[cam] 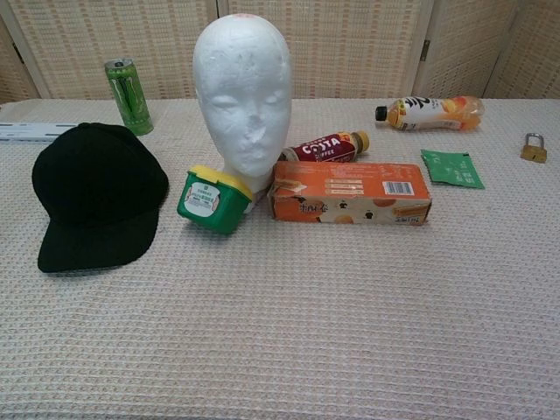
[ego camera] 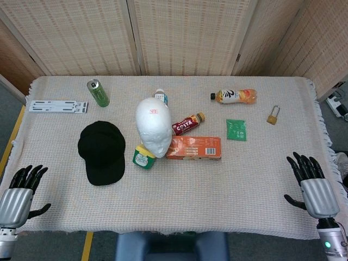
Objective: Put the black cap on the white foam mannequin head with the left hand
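**Cap untouched, both hands waiting at the near edge**

Nothing of the task is showing as done. The black cap (ego camera: 101, 153) is lying flat on the table cloth (ego camera: 217, 190), crown up and brim toward the robot, just beside the white foam mannequin head (ego camera: 153, 126) on that head's left as the robot sees it, and apart from it. The mannequin head is standing upright and bare, facing the robot.

The left hand (ego camera: 19, 197) is hovering at the near table edge, well apart from the mannequin head and below and to the left of the cap, fingers spread and holding nothing. The right hand (ego camera: 311, 186) is sitting at the near edge on the opposite side, likewise spread and empty. The chest view is showing neither hand.

Crowding the mannequin head's base are a green tub with a yellow lid (cam: 213, 199) touching or nearly touching it on the cap's side, an orange carton (cam: 348, 192) on the other side, and a Costa bottle (cam: 322, 148) behind that carton.

By my reading, every step is remaining: reaching to the cap, gripping it, lifting it, and seating it over the crown of the mannequin head. The tub near the base is looking like something the arm could knock in passing.
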`<state>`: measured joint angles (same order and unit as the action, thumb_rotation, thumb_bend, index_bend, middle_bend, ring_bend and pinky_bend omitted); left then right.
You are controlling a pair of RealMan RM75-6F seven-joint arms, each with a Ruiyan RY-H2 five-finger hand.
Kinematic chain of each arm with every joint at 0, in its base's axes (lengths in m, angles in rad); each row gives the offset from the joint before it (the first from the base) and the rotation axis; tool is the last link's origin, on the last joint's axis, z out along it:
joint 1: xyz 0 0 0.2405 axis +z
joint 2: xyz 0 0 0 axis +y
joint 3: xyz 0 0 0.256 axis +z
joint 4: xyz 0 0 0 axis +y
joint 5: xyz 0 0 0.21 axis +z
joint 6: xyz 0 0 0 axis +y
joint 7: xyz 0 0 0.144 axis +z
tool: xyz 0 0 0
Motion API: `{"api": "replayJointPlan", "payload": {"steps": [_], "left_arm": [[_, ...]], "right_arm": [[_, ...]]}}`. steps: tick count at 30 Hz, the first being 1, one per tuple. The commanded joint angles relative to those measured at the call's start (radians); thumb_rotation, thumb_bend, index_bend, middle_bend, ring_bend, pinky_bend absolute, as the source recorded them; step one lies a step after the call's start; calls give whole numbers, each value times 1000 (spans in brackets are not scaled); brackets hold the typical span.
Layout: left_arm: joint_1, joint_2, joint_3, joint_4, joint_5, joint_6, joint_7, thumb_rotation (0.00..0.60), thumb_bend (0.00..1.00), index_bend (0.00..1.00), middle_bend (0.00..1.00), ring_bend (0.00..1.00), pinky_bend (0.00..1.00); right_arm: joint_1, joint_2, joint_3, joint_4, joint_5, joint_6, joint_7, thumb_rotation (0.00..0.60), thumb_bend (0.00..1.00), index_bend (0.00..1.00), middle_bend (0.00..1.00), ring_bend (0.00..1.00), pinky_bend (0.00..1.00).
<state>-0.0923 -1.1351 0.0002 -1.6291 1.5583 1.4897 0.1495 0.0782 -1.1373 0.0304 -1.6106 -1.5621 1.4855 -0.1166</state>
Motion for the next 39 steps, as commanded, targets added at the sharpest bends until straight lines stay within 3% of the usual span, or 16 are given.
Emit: {"api": "replayJointPlan", "payload": {"steps": [1, 5, 7, 9, 12, 15, 17, 22, 32, 39], "left_arm": [[1, -10, 6, 5, 2, -6, 0, 600, 102, 134, 131, 0, 113], [6, -40, 31, 27, 37, -5, -39, 600, 101, 134, 148, 5, 137], [22, -86, 53, 71, 92, 36, -97, 600, 101, 149, 221, 55, 204], [41, -160, 73, 159, 171, 111, -158, 600, 100, 197, 379, 187, 343], [50, -292, 80, 341, 265, 211, -231, 600, 103, 349, 707, 502, 635], [35, -406, 75, 495, 290, 231, -287, 600, 121, 442, 922, 744, 828], [15, -471, 70, 588, 291, 212, -308, 600, 136, 485, 994, 869, 933], [-29, -594, 57, 764, 266, 149, -343, 600, 180, 527, 1000, 995, 1000], [-113, -872, 0, 1194, 223, 179, -391, 600, 300, 465, 1000, 1000, 1000], [-161, -974, -11, 1375, 185, 159, -426, 600, 328, 437, 1000, 1000, 1000]], "right_arm": [[1, -1, 1, 0, 1, -1, 1, 600, 5, 0, 0, 0, 0], [2, -2, 3, 3, 3, -2, 3, 600, 4, 0, 0, 0, 0], [1, 0, 3, 1, 3, -1, 6, 600, 4, 0, 0, 0, 0], [-1, 1, 2, -2, 1, 4, 5, 600, 4, 0, 0, 0, 0], [-4, 3, -3, -6, 0, 3, -3, 600, 5, 0, 0, 0, 0], [-4, 4, -6, -15, -5, 1, -8, 600, 4, 0, 0, 0, 0], [-4, 2, -7, -16, -11, 5, -11, 600, 4, 0, 0, 0, 0], [0, -1, -7, -11, -1, -11, -20, 600, 4, 0, 0, 0, 0], [8, 20, -7, -32, 54, -66, -39, 600, 5, 0, 0, 0, 0], [13, 43, -9, -52, 78, -96, -26, 600, 3, 0, 0, 0, 0]]}}
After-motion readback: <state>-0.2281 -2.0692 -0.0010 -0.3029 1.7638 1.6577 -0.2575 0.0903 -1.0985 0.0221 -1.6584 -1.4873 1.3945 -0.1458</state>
